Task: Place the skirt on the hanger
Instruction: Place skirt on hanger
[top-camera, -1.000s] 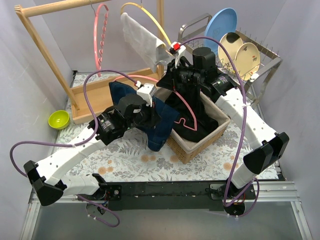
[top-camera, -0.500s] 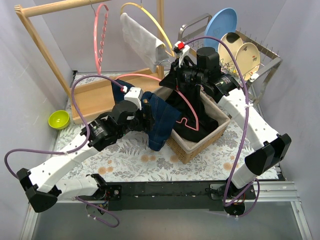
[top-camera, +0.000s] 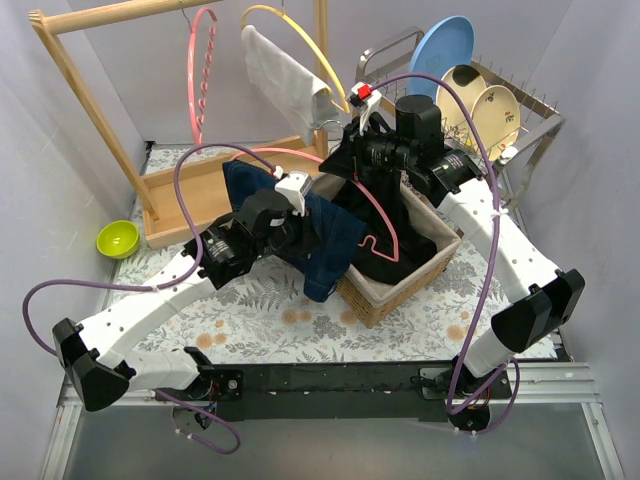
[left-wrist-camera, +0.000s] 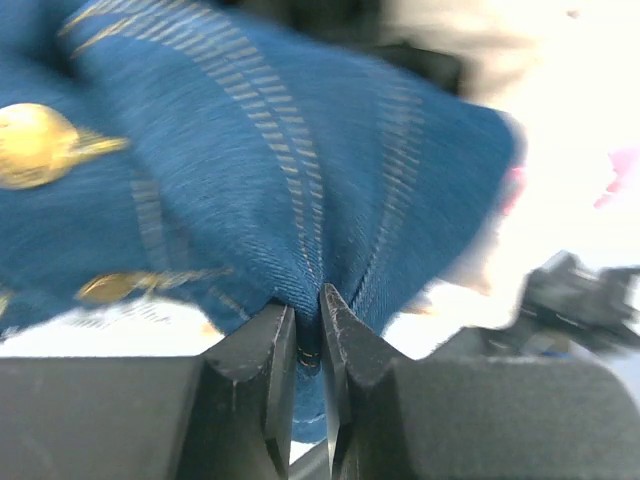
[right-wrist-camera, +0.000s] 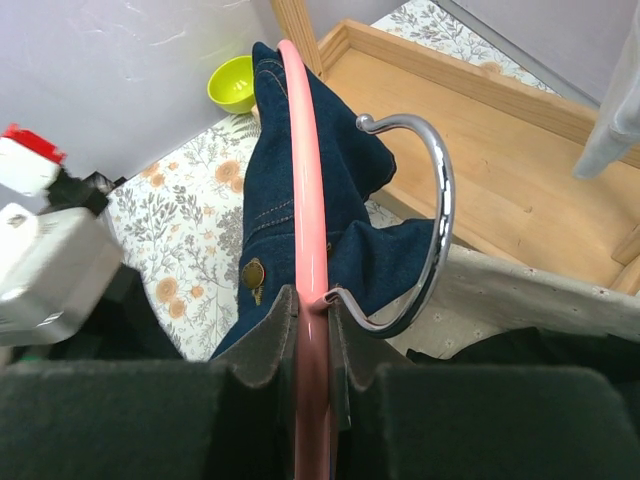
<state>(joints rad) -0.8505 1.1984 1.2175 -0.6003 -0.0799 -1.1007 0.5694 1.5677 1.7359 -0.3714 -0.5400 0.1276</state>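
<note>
The skirt (top-camera: 335, 245) is dark blue denim with brass buttons. It hangs between the wooden rack base and the basket. My left gripper (top-camera: 300, 230) is shut on a fold of the skirt's denim, seen close up in the left wrist view (left-wrist-camera: 308, 310). My right gripper (top-camera: 352, 150) is above the basket and shut on the pink hanger (top-camera: 372, 205). In the right wrist view the jaws (right-wrist-camera: 313, 300) clamp the pink hanger (right-wrist-camera: 303, 170) where its metal hook (right-wrist-camera: 437, 220) joins. The skirt (right-wrist-camera: 275, 190) lies just behind the hanger there.
A wicker basket (top-camera: 400, 290) holds dark clothes at centre right. A wooden rack (top-camera: 190, 195) stands at the back left, with a second pink hanger (top-camera: 200, 70) and a yellow hanger with a white cloth (top-camera: 285, 70). A dish rack (top-camera: 530, 125) and a green bowl (top-camera: 117, 238) stand at the sides.
My left gripper swung left and then back right, carrying the skirt with it. My right gripper held the pink hanger almost still.
</note>
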